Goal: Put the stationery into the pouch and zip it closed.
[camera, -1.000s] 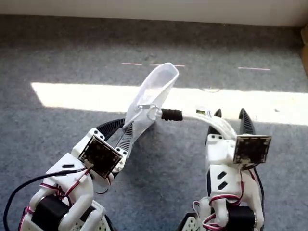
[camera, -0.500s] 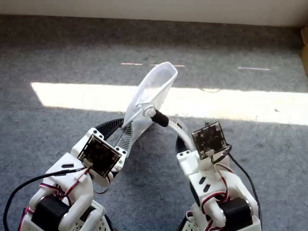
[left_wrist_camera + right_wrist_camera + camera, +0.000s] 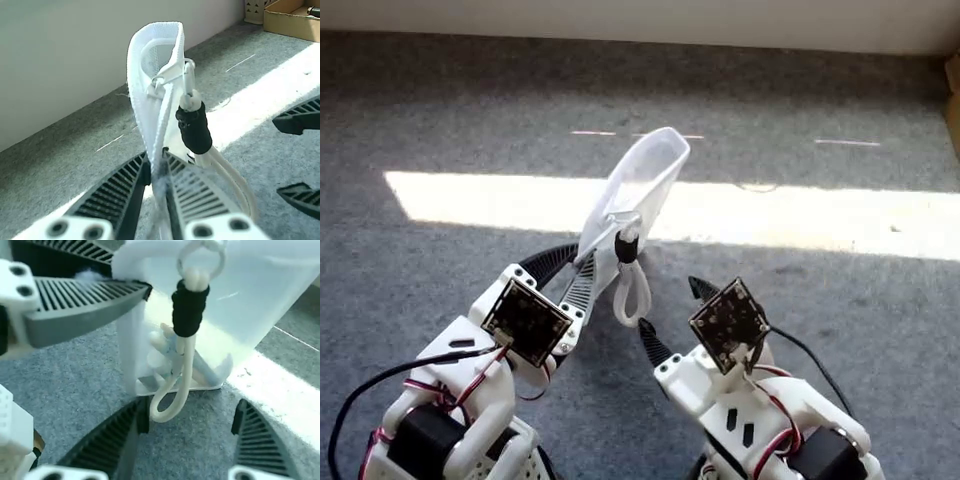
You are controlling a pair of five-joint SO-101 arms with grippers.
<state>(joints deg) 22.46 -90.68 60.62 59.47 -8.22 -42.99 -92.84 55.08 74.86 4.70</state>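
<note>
A white translucent pouch [image 3: 638, 190] is held up off the grey carpet, and my left gripper [image 3: 578, 272] is shut on its lower end. In the left wrist view the pouch [image 3: 152, 75] stands on edge between the fingers [image 3: 125, 192]. From the zipper ring [image 3: 189, 75] hangs a black-wrapped [image 3: 195, 127] white cord loop [image 3: 632, 290]. Stationery [image 3: 167, 352] shows through the pouch wall [image 3: 260, 295]. My right gripper [image 3: 667, 305] is open just short of the loop [image 3: 172, 390], with the cord hanging free ahead of its fingertips [image 3: 250, 425].
A sunlit strip [image 3: 820, 215] crosses the carpet beyond the pouch. A pale wall edge [image 3: 640, 20] runs along the far side. A cardboard box [image 3: 295, 15] sits far off by the wall.
The right gripper held the cord pulled out to the right, then swung left, let go and drew back. The cord now hangs straight down from the zipper ring. The left arm kept still.
</note>
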